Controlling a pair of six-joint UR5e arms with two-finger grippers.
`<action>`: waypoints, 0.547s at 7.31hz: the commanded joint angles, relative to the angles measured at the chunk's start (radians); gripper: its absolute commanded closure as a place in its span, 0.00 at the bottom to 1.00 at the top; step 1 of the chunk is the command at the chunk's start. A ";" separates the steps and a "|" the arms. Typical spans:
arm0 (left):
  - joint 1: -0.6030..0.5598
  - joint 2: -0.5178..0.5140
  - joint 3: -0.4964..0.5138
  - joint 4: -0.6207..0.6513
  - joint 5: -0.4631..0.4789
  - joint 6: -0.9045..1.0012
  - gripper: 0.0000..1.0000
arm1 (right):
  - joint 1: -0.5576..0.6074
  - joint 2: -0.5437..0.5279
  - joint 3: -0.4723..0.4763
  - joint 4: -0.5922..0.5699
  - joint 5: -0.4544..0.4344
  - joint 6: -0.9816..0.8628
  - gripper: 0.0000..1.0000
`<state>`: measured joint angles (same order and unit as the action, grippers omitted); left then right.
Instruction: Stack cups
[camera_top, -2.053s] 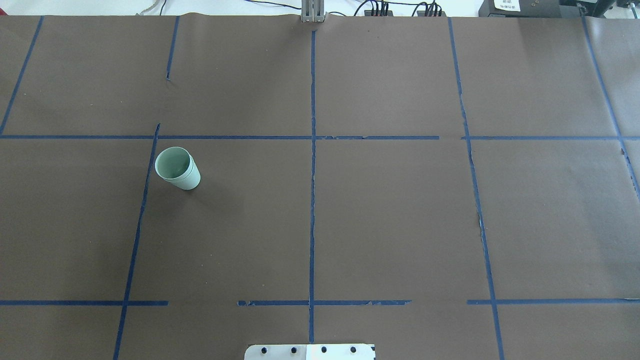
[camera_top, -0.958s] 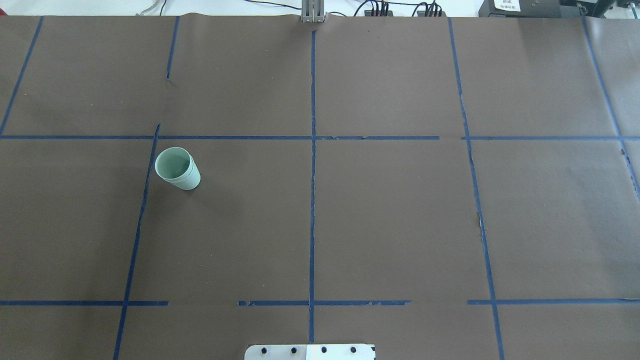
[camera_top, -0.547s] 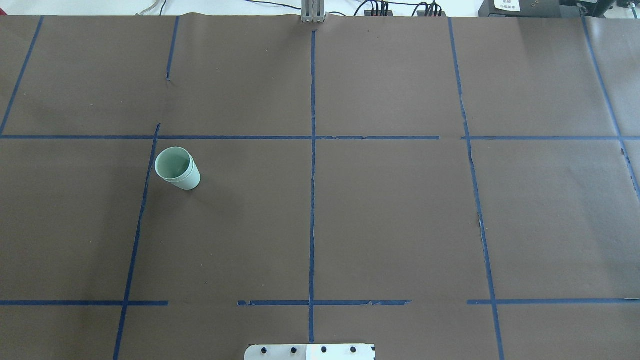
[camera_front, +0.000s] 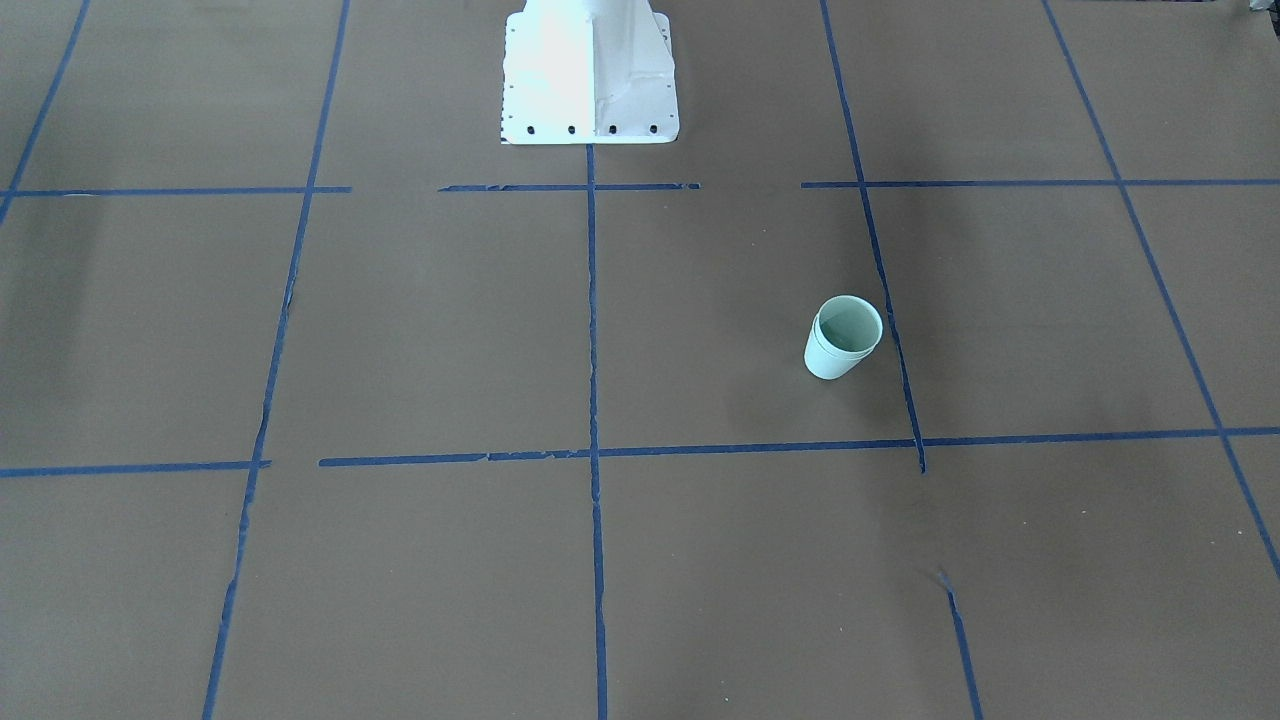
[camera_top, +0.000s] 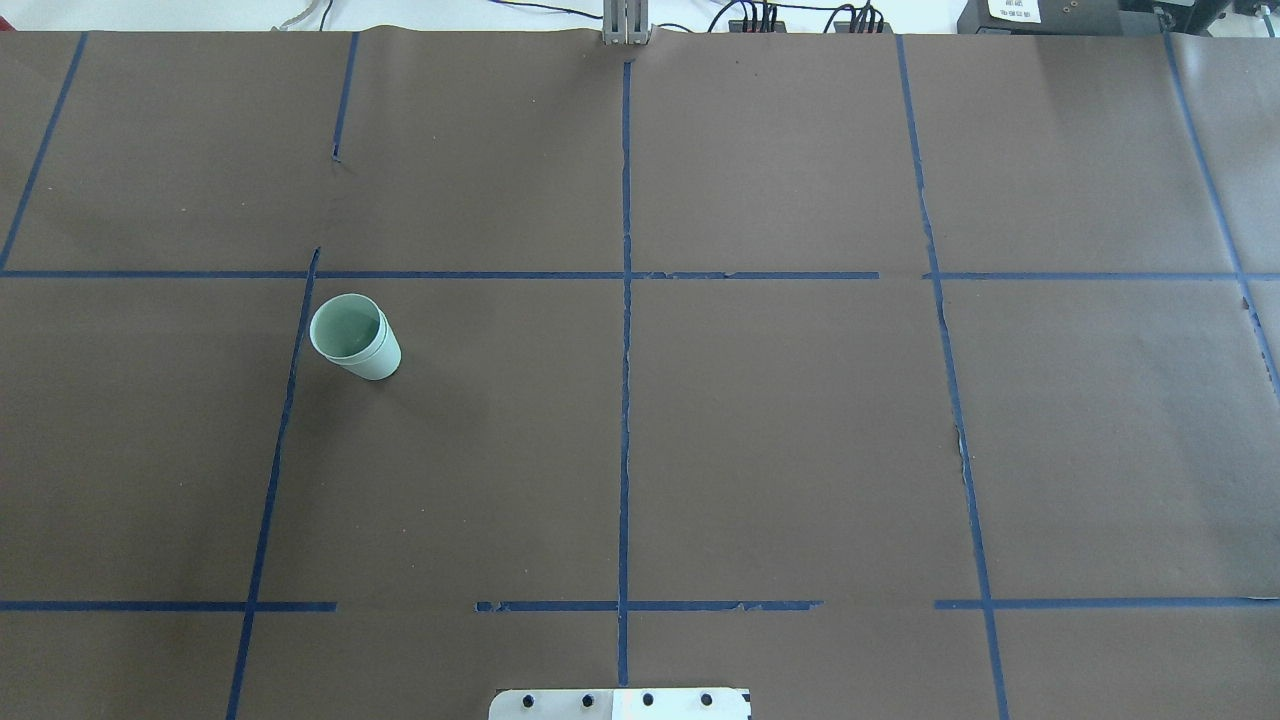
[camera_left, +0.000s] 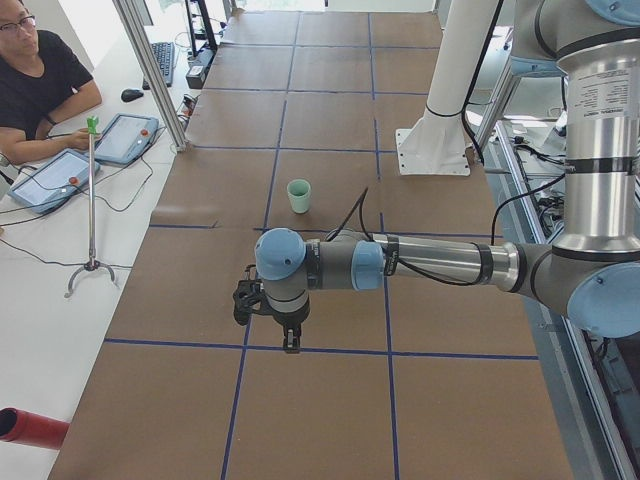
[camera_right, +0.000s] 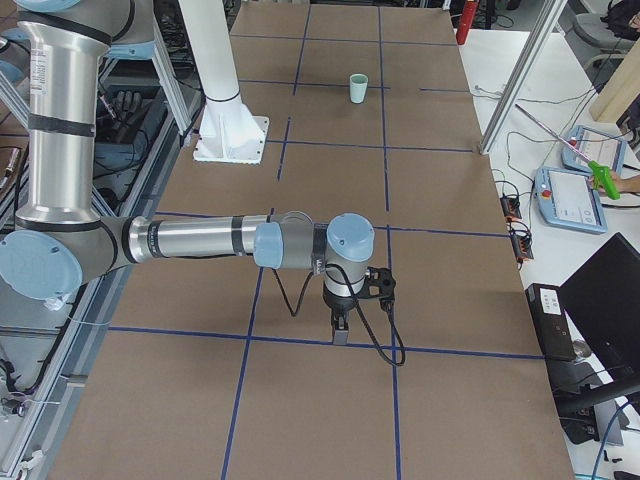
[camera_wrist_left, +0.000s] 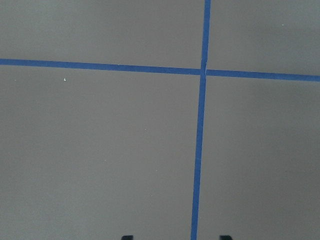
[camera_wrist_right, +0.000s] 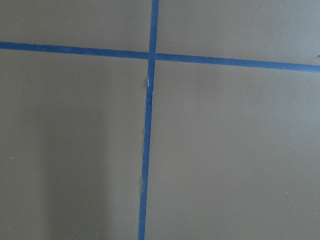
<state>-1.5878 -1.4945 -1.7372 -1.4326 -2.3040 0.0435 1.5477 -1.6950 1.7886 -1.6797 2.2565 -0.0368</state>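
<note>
The two pale mint-green cups (camera_top: 356, 340) stand upright as one stack, one nested inside the other, on the left half of the brown table; the double rim shows in the front-facing view (camera_front: 842, 338). They are small in the side views (camera_left: 298, 195) (camera_right: 358, 88). My left gripper (camera_left: 290, 340) hovers over the table's left end, far from the cups; in its wrist view its two fingertips (camera_wrist_left: 127, 237) stand wide apart over a tape cross, with nothing between them. My right gripper (camera_right: 341, 330) hovers at the table's right end; I cannot tell its state.
Blue tape lines (camera_top: 625, 400) divide the brown table cover. The white robot base plate (camera_front: 588, 70) stands at the table's near edge. An operator (camera_left: 35, 80) with tablets and a thin stand (camera_left: 92, 200) sits beyond the far side.
</note>
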 joint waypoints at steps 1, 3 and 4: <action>0.000 0.002 -0.007 0.003 0.000 0.010 0.00 | 0.000 0.000 0.000 0.000 0.000 0.000 0.00; -0.003 0.020 -0.045 -0.002 -0.005 0.010 0.00 | 0.000 0.000 -0.002 0.000 0.000 0.000 0.00; -0.003 0.019 -0.048 -0.008 -0.003 0.013 0.00 | 0.000 0.000 0.000 0.000 0.000 0.000 0.00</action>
<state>-1.5901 -1.4790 -1.7747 -1.4341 -2.3072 0.0543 1.5478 -1.6950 1.7882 -1.6797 2.2561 -0.0368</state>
